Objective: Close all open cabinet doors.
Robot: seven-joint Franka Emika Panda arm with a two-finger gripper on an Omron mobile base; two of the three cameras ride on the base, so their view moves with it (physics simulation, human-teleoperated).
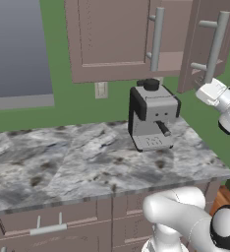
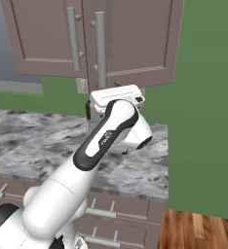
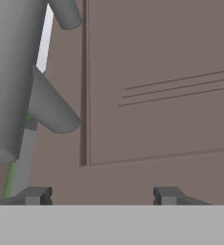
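Observation:
Two mauve-brown upper cabinet doors hang above the counter. The left door [image 1: 114,39] lies flat against the cabinet. The right door [image 1: 205,29] stands swung out toward me, its silver bar handle [image 1: 215,47] facing the arm. My gripper [image 3: 103,196] is open with nothing between its fingertips [image 3: 37,195], right up against that door's lower panel [image 3: 157,95], with the handle [image 3: 18,72] looming just to the left. In the right base view the hand [image 2: 117,97] sits just under the right door [image 2: 135,39], beside its handle [image 2: 100,48].
A grey espresso machine [image 1: 154,115] stands on the marble counter [image 1: 63,167] directly below the cabinet. Drawer fronts [image 1: 48,221] run under the counter. A green wall [image 2: 203,97] and wooden floor [image 2: 199,231] lie to the right, past the counter's end.

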